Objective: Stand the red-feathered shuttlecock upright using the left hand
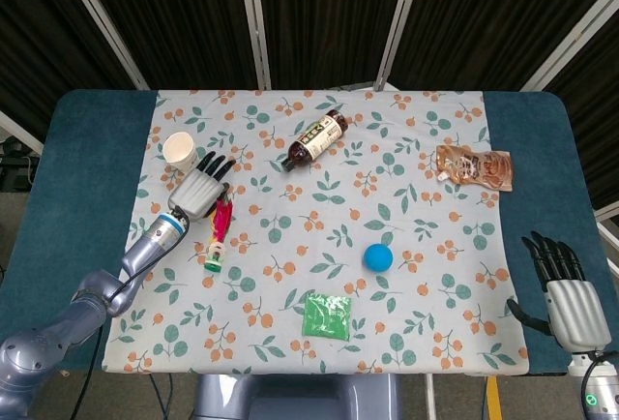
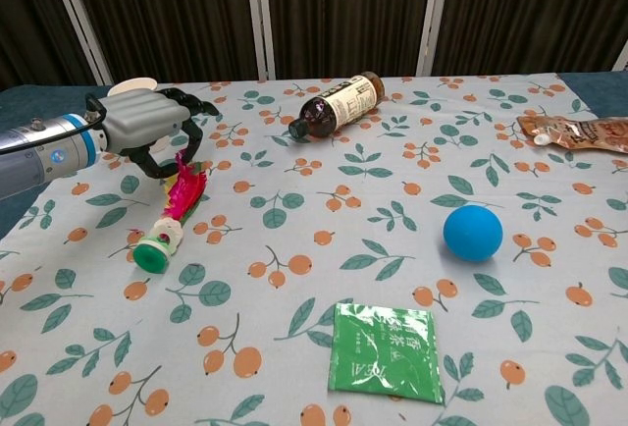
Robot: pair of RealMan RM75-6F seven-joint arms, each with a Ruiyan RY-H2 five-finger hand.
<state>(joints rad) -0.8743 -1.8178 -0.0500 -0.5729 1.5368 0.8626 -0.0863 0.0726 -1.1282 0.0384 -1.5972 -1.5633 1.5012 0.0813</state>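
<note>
Shuttlecock [image 1: 218,235]: left of centre in the head view, lying on the cloth, not upright; red feathers [image 2: 184,194] toward the top of the frame, green-and-white base [image 2: 153,249] toward the bottom; in the chest view, at left, base nearer the camera.
Left hand [image 1: 198,188]: upper left of the head view, over the feather end of the shuttlecock, palm down; fingers [image 2: 189,120] curled downward around the feather tips, apart from one another; grasp closing on the feather tips, between thumb and fingers.
Right hand [image 1: 566,289]: lower right corner of the head view, off the cloth, above the blue table edge; fingers straight and apart, holding nothing; outside the chest view.
Cup [image 1: 178,148]: upper left, just above the left hand, standing upright with its opening up.
Bottle [image 1: 314,139]: top centre, on its side, cap toward lower left.
Pouch [image 1: 473,165]: upper right, lying flat.
Ball [image 1: 378,257]: blue, right of centre, well apart from the shuttlecock.
Packet [image 1: 328,315]: green, bottom centre, flat, below and left of the ball.
Cloth [image 1: 406,217]: leaf and berry print, covering the middle of the table [image 1: 82,178].
</note>
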